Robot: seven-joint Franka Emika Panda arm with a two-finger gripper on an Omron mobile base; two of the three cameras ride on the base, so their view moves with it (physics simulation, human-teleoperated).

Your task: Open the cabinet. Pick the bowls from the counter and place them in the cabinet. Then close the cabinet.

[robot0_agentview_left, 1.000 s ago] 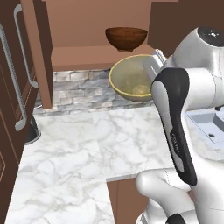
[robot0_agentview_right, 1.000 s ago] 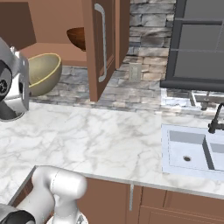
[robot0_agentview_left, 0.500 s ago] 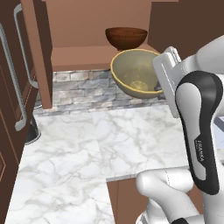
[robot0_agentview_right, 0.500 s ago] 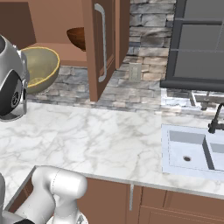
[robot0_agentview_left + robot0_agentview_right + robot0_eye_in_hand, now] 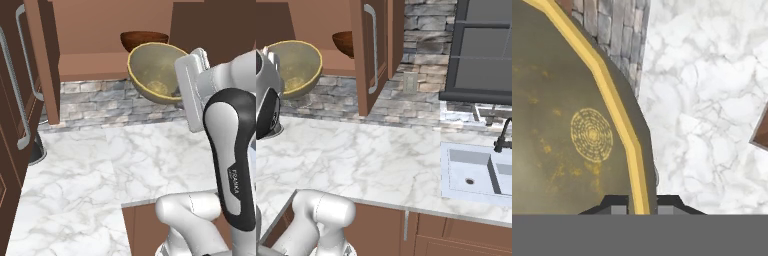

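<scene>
The pale beige bowl (image 5: 152,72) hangs tilted in the air just in front of the open cabinet, its mouth turned toward the left base camera. My gripper (image 5: 643,202) is shut on its yellow rim, one finger inside and one outside. From the right base view the bowl (image 5: 296,67) sits level with the cabinet shelf (image 5: 338,65). On that shelf (image 5: 90,65) the dark wooden bowl (image 5: 142,40) rests at the back. Both cabinet doors stand open: the left door (image 5: 42,60) and the right door (image 5: 373,50). The marble counter (image 5: 100,165) lies below.
A stone backsplash (image 5: 100,102) runs under the cabinet. A darker tall door (image 5: 10,125) stands at the far left. To the right are a sink (image 5: 476,172) with a black faucet (image 5: 503,137) and a black-framed unit (image 5: 486,50) above.
The arm has lifted the pale bowl higher, up to the level of the cabinet shelf, and the bowl has tipped further. The dark bowl and doors have not moved.
</scene>
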